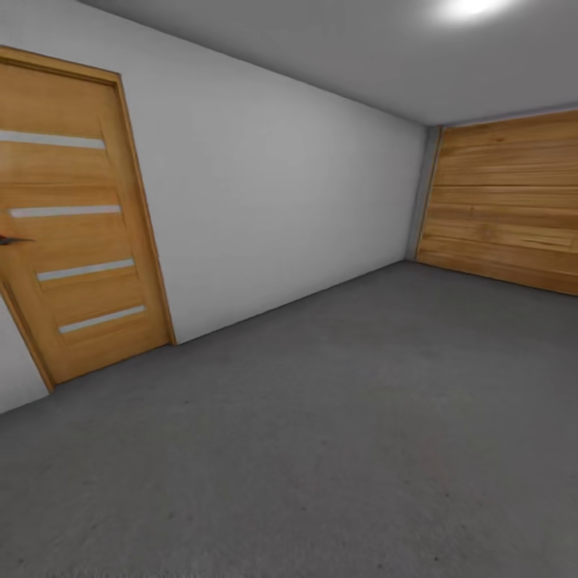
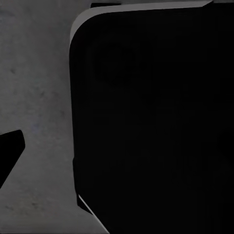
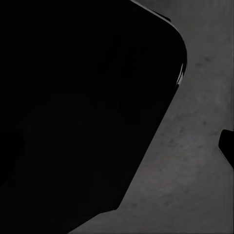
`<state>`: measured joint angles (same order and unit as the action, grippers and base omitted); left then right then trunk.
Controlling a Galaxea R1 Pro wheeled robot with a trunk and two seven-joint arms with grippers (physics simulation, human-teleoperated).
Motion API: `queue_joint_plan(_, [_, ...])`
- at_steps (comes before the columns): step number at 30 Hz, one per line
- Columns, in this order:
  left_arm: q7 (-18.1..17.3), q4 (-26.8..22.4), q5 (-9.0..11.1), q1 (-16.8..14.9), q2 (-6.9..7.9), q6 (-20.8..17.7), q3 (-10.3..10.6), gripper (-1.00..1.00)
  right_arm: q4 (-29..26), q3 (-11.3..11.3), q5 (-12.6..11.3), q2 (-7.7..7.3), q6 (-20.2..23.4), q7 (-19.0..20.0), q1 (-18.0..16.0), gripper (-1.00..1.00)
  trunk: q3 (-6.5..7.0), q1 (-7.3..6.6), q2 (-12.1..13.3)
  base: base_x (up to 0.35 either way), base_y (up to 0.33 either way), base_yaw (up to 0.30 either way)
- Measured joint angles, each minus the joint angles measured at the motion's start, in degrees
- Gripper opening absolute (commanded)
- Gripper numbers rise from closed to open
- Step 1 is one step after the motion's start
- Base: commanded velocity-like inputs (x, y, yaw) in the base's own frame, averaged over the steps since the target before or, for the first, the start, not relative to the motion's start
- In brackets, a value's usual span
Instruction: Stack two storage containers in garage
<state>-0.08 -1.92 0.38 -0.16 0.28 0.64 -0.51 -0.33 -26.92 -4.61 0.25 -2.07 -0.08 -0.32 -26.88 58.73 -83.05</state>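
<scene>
I am in the garage, and the two storage containers are out of view. Dark grey mottled concrete floor (image 1: pixel 337 433) spreads ahead of me in the head view. In the left wrist view a large black rounded part of the robot (image 2: pixel 151 122) hangs over the concrete, and one dark fingertip (image 2: pixel 10 151) pokes in at the edge. The right wrist view has the same black bulk (image 3: pixel 83 112) over the floor, with a dark fingertip (image 3: pixel 227 146) at its edge. Nothing is seen held.
A wooden door with pale horizontal slats (image 1: pixel 72 225) stands at the left in the plain white wall (image 1: pixel 273 209). A wide wooden plank door (image 1: pixel 506 201) closes the far right end. A ceiling light (image 1: pixel 474 8) glows overhead.
</scene>
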Motion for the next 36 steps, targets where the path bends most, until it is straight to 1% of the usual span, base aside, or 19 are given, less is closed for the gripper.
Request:
queue_joint_plan(23, [-0.08, 0.00, 0.01, 0.00, -0.01, 0.07, -0.05, 1.00, 0.00, 0.00, 0.00, 0.00, 0.00, 0.00, 0.00, 1.00, 0.00, 0.00, 0.00, 0.000, 0.000, 0.273])
queue_joint_plan(28, [-0.08, 0.00, 0.01, 0.00, -0.02, 0.04, -0.06, 1.00, 0.00, -0.05, 0.00, 0.00, -0.01, 0.00, 0.00, 1.00, 0.00, -0.01, 0.00, 0.072, 0.000, 0.079])
queue_joint_plan(36, [-0.08, -0.01, 0.01, 0.00, -0.09, 0.00, 0.00, 1.00, 0.01, -0.08, 0.00, 0.00, -0.01, 0.00, 0.00, 1.00, 0.00, -0.03, -0.01, 0.286, 0.000, 0.008])
